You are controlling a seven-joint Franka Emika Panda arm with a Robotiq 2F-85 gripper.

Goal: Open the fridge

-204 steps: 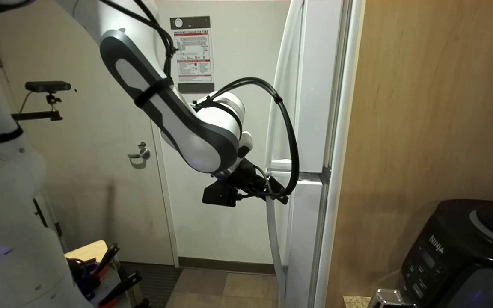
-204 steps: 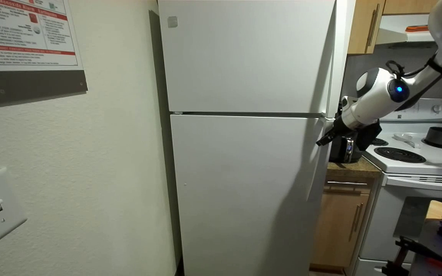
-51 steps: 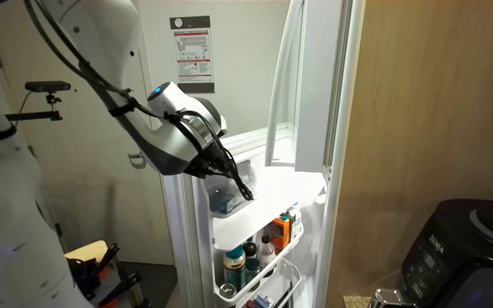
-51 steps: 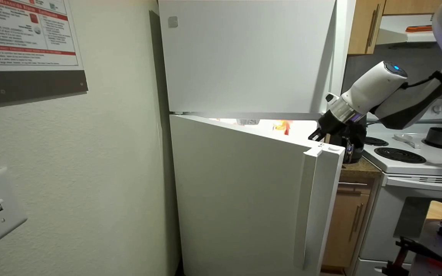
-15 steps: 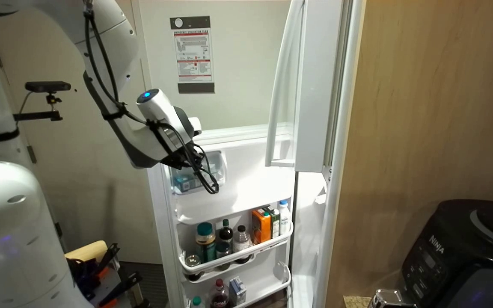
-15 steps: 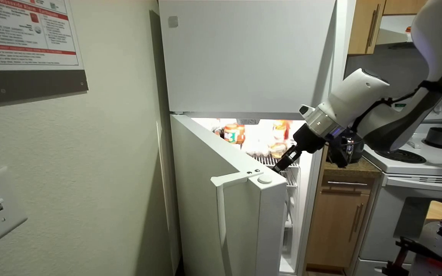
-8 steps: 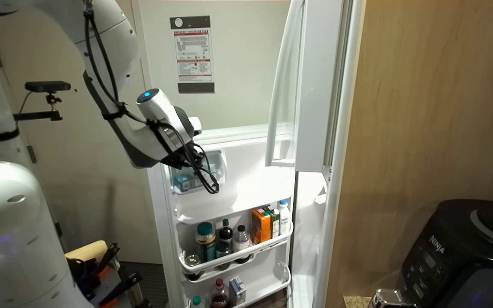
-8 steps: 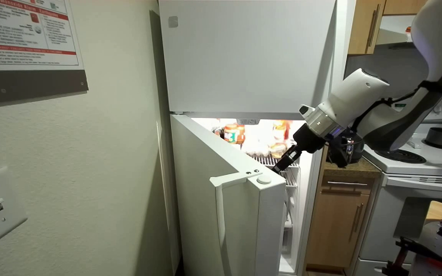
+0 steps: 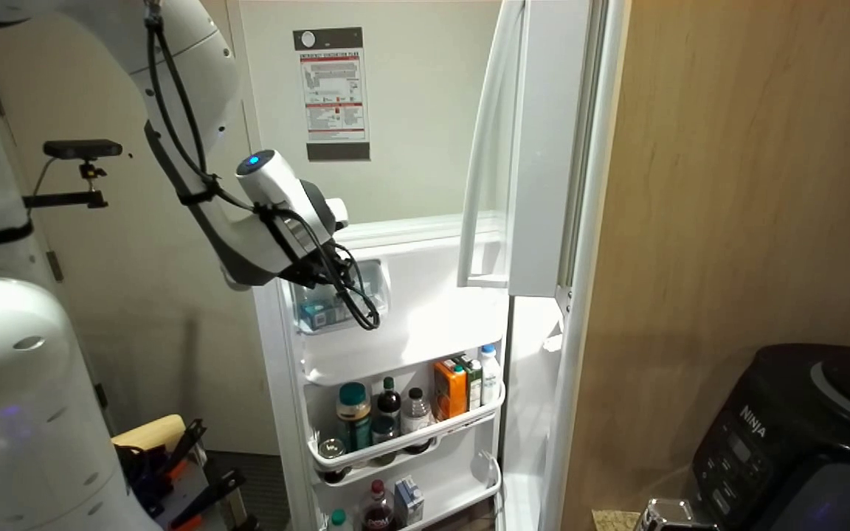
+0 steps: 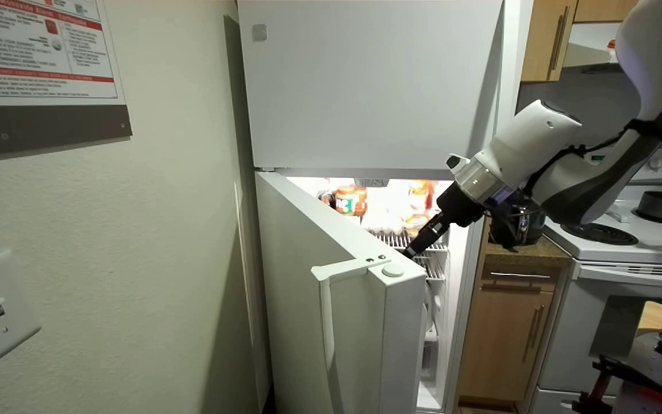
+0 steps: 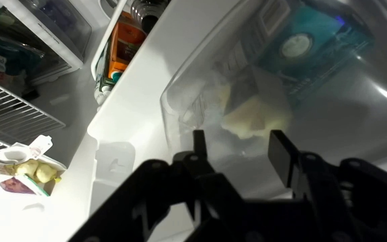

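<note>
The fridge's upper door (image 10: 377, 86) is closed. Its lower door (image 10: 299, 299) stands swung well outward, the white handle (image 10: 326, 322) on its front free of my gripper. The lit interior shows behind it, and the inner face (image 9: 432, 310) with shelves of bottles faces the exterior view. My gripper (image 10: 414, 247) is on the inner side of the door, close to its top free corner; contact there cannot be made out. In the wrist view the gripper (image 11: 236, 144) is open, nothing between its fingers, in front of the clear door bin (image 11: 193, 97).
An orange carton (image 9: 451, 387) and several bottles sit in the door shelf (image 9: 410, 442). Wire racks (image 11: 15, 114) show inside. A wall (image 10: 176, 230) stands on the hinge side, a counter (image 10: 529, 253) and stove (image 10: 624, 241) on the opposite side. A black cooker (image 9: 801, 435) is nearby.
The lower door, closed at first, has swung wide open, and my gripper has gone from its handle to the inner side. In the last half second both have shifted only slightly.
</note>
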